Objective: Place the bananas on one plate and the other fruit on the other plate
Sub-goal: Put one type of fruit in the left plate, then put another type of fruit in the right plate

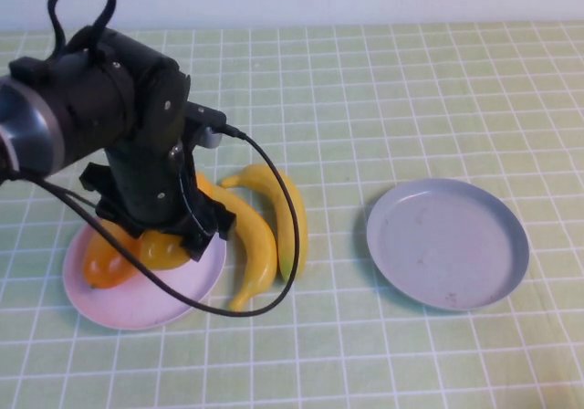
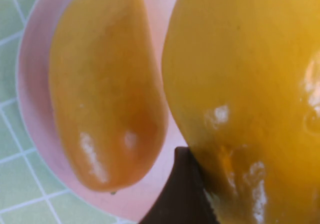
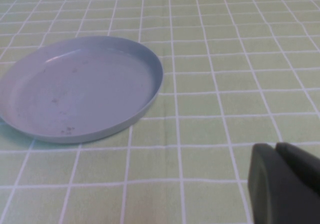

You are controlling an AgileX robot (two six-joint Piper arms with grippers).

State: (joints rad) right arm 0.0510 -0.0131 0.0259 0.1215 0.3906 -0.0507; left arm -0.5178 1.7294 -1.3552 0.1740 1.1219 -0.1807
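Observation:
The pink plate (image 1: 187, 292) at the front left holds one orange-yellow mango. This mango (image 1: 108, 265) lies free on its left side and also shows in the left wrist view (image 2: 107, 89). My left gripper (image 1: 171, 237) is low over the plate, shut on a second mango (image 1: 167, 252), which fills the left wrist view (image 2: 250, 84) with one dark finger (image 2: 180, 194) against it. Two bananas (image 1: 258, 245) (image 1: 290, 215) lie on the cloth just right of the pink plate (image 2: 35, 59). The grey-blue plate (image 1: 447, 242) stands at the right with nothing on it. My right gripper (image 3: 276, 154) is shut and empty, near the grey-blue plate (image 3: 80, 89); it is out of the high view.
A green checked cloth (image 1: 383, 89) covers the table. The left arm's black cable (image 1: 294, 235) loops over the bananas. A white wall runs along the far edge.

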